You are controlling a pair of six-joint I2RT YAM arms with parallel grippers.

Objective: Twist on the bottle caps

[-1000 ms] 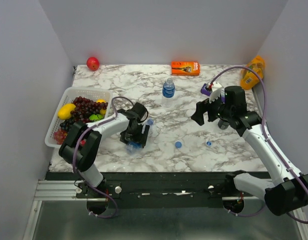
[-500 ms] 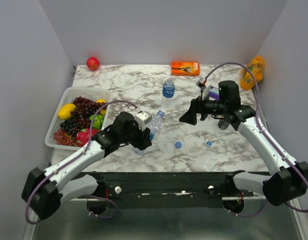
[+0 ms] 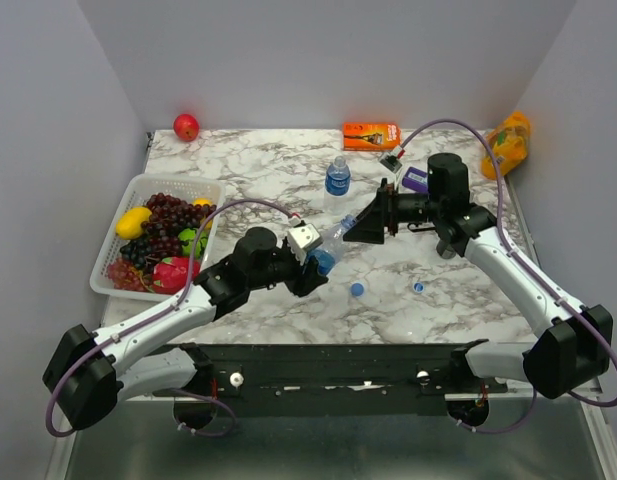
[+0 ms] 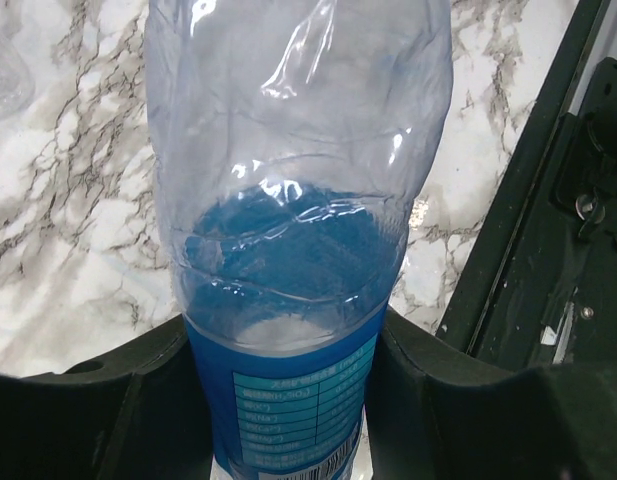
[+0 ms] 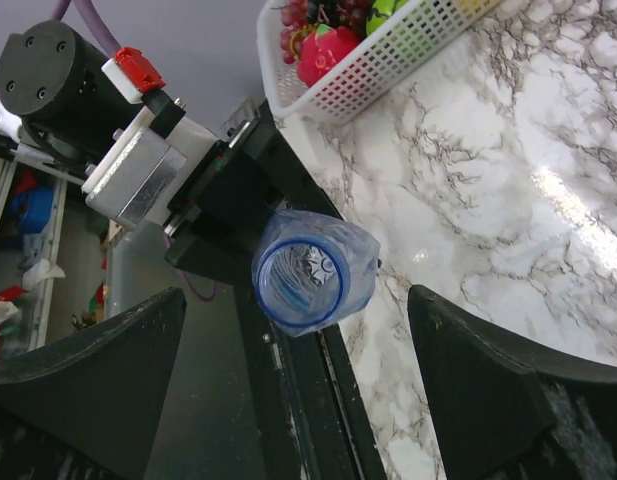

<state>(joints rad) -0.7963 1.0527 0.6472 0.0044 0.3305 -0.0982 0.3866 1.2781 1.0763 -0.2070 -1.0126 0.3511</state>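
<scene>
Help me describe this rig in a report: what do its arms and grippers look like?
Both arms are alike: the left arm and right arm have white links between black round joints, each trailed by a looping purple cable. The left gripper and right gripper are matte black with broad fingers.

You have no text here that you can actually read. At the bottom centre of the left wrist view, the blue label on the bottle carries a pale printed table with rows of small type, and the top of a barcode shows just beneath it. The characters are too fine to make out. In the top view, the orange box at the upper middle shows a dark picture, its lettering illegible. The standing bottle just below it shows you only a blue band with pale, blurred lettering.
</scene>
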